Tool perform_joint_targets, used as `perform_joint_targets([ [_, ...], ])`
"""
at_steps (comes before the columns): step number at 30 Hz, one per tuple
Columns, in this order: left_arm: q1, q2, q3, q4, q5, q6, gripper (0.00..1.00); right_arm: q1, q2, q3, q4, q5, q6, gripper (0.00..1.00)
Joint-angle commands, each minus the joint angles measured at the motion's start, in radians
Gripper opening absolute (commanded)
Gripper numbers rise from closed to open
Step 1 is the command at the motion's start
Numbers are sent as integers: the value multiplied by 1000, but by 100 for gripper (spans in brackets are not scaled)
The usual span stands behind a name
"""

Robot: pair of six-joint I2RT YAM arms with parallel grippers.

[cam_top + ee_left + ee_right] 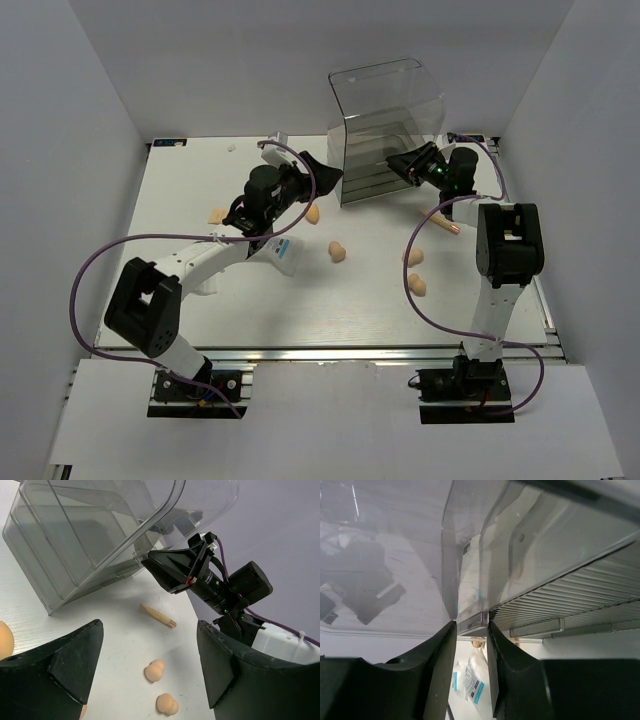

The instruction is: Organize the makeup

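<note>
**Right claw closes on the box, left claw waits open**

Both fingers of the right claw are closing on the lip of the clear drawer box, one finger on each side of the plastic wall. The box stands flat on its base, with its lid raised. Its open side seems turned toward the makeup, so that things can go in from the front.

The left claw hangs wide open and empty, high above the table, in front of the box.

All the makeup I can see lies outside the box:
- One sponge is just beside the left claw.
- Another sponge lies a little nearer to the arm bases.
- Two more sponges lie near the right arm.
- The thin stick lies near the right claw, not touching it.
- The packet is partly hidden under the left arm.
</note>
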Motion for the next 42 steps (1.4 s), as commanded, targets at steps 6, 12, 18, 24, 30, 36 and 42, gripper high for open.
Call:
perform_joint_targets([
  [6, -4, -1, 48, 8, 12, 5, 84, 2, 39, 39, 74, 52, 22, 21],
  [12, -15, 7, 54, 15, 7, 8, 84, 0, 18, 22, 116, 43, 30, 0],
  [18, -24, 28, 72, 24, 7, 18, 84, -12, -46, -40, 125, 34, 45, 0],
  [24, -33, 73, 103, 38, 22, 43, 84, -20, -143, -119, 134, 26, 78, 0],
  [30, -34, 107, 143, 26, 30, 81, 84, -24, -241, -152, 114, 18, 91, 0],
  [36, -37, 162, 195, 63, 53, 87, 84, -24, -332, -183, 53, 9, 82, 0],
  [42, -43, 237, 285, 83, 79, 83, 84, -24, -382, -194, 16, 6, 70, 0],
])
